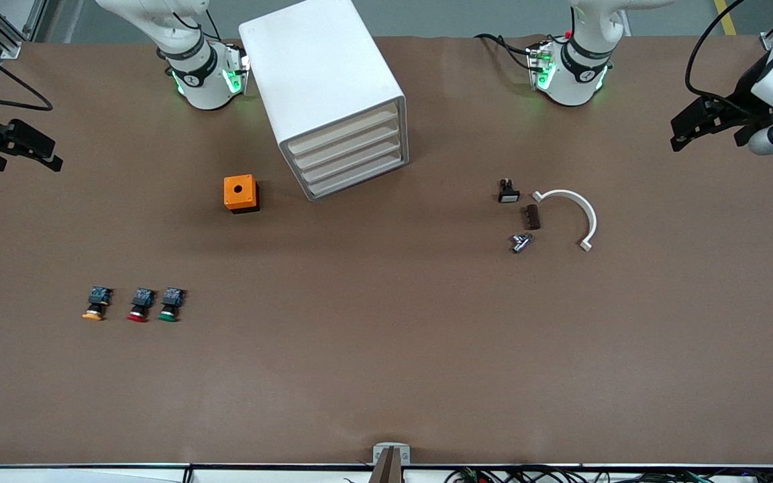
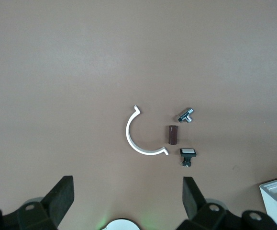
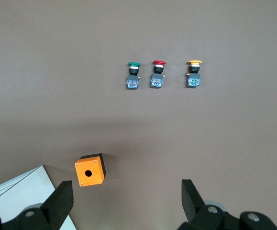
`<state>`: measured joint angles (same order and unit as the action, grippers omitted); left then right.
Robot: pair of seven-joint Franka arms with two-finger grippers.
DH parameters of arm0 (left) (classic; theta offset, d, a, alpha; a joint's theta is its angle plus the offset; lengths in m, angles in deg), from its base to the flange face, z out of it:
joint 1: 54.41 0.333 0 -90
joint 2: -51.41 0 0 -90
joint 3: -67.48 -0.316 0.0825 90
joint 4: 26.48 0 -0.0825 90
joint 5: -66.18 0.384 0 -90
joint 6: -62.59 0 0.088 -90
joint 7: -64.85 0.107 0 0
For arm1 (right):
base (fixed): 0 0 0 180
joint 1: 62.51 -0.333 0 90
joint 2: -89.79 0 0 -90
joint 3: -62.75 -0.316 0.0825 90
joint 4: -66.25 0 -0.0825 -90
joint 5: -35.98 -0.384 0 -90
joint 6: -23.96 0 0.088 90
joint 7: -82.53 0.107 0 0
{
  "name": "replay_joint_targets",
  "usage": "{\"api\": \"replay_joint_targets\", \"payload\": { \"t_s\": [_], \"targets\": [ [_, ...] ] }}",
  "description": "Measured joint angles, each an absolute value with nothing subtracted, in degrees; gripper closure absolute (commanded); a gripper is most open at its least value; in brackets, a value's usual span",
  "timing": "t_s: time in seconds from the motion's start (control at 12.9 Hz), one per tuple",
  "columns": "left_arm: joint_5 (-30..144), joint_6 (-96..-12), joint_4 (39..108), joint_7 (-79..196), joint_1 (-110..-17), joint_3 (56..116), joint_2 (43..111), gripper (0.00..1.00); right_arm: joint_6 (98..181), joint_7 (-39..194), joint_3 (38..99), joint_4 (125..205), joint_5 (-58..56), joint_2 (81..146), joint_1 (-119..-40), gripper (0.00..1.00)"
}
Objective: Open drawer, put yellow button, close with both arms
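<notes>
The white cabinet point(image 1: 323, 80) stands near the robots' bases, between the two arms. Its uppermost drawer point(image 1: 343, 132) is shut, like the three below it. The yellow button point(image 1: 93, 305) lies on the table toward the right arm's end, nearer the front camera; it also shows in the right wrist view point(image 3: 193, 72). My right gripper point(image 1: 47, 153) is open and empty, high over the table edge at its own end, and shows open in its wrist view point(image 3: 127, 199). My left gripper point(image 1: 676, 134) is open and empty over its own end, also open in its wrist view point(image 2: 127, 196).
A red button point(image 1: 138, 305) and a green button point(image 1: 170, 305) lie beside the yellow one. An orange box with a hole point(image 1: 241, 193) sits beside the cabinet. A white curved clip point(image 1: 571, 215), a black switch point(image 1: 508, 191), a brown block point(image 1: 532, 217) and a metal part point(image 1: 521, 242) lie toward the left arm's end.
</notes>
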<state>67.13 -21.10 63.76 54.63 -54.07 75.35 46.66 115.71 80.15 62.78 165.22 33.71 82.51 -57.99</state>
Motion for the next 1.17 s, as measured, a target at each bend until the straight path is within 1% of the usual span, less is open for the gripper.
{"api": "replay_joint_targets", "payload": {
  "t_s": [0.54, 0.7, 0.93, 1.17],
  "targets": [
    [67.13, -20.98, 63.66, 54.63, -53.63, 75.13, 46.78, 0.00, 115.72, 80.14, 62.78, 165.22, 33.71, 82.51, -57.99, 0.00],
    [67.13, -20.76, 63.97, 53.81, -53.59, 75.28, 47.77, 0.00, 115.72, 80.14, 62.78, 165.22, 33.71, 82.51, -57.99, 0.00],
    [64.41, -21.51, 64.27, 43.06, -54.07, 76.97, 51.90, 0.00, 115.72, 80.14, 62.78, 165.23, 33.71, 82.51, -57.99, 0.00],
    [62.12, -23.31, 64.31, 26.10, -54.49, 81.72, 58.04, 0.00, 115.74, 80.14, 62.77, 165.23, 33.73, 82.51, -57.99, 0.00]
  ]
}}
